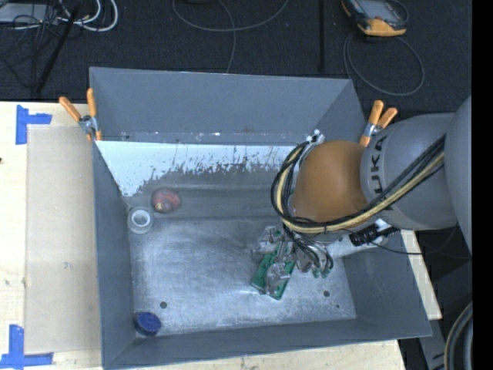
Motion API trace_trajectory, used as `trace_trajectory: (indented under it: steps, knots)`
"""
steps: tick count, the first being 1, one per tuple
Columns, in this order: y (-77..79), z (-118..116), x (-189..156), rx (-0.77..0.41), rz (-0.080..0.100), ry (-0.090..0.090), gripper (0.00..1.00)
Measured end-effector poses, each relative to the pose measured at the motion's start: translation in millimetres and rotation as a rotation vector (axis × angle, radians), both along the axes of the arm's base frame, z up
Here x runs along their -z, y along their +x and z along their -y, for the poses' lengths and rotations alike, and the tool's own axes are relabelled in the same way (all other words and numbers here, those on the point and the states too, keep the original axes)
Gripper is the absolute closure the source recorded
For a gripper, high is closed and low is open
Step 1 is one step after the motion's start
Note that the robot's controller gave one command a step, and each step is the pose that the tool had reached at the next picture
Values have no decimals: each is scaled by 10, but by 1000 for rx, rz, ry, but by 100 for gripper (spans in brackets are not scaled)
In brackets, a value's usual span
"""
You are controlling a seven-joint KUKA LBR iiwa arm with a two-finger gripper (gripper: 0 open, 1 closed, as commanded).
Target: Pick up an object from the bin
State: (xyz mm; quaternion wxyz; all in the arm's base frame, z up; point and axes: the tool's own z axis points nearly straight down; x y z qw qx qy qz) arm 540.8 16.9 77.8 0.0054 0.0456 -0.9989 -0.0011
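bin (pixel 216 114): grey metal, four small things inside
green board (pixel 271 276): lying on bin floor
gripper (pixel 288 257): just above green board, claw state cannot be told
pinkish ball (pixel 165 200): up-left of green board
clear ring (pixel 140 220): left of green board
blue cap (pixel 146 324): down-left of green board

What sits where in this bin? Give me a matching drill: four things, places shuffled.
Things
1. blue cap
2. clear ring
3. pinkish round thing
4. green flat piece

Places
A. under the gripper, right of the middle
B. near-left corner of the bin
C. foot of the far wall, left part
D. by the left wall, towards its far end

Pairs: 1-B, 2-D, 3-C, 4-A
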Motion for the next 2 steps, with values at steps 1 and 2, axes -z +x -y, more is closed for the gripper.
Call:
trace_trajectory:
  steps: [1,2]
  knots:
    - [-5,341,-1156,56,18,-3,100]
    - [39,336,-2025,109,20,-2,100]
